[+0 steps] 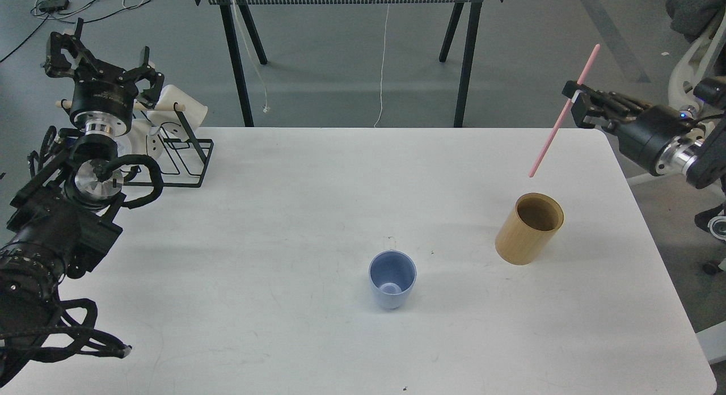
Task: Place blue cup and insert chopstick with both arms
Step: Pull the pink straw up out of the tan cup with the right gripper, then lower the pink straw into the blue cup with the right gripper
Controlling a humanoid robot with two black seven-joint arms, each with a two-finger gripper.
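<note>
Fingers of the right gripper (579, 103) were clamped on the pink chopstick (562, 112), holding it near its middle above the far right part of the white table (283, 225). The stick was tilted, with its upper end leaning away to the right and its lower tip hanging in the air above and just behind the tan bamboo cylinder (529, 228), apart from its rim. That cylinder stood upright with its mouth open. The blue cup (392, 280) stood upright on the table nearer the front edge, left of the cylinder and well apart from it, with nothing inside. The left gripper (105, 66) was raised at the far left with its fingers spread and nothing between them, in front of a black wire mug rack (187, 156) carrying white mugs (181, 108).
</note>
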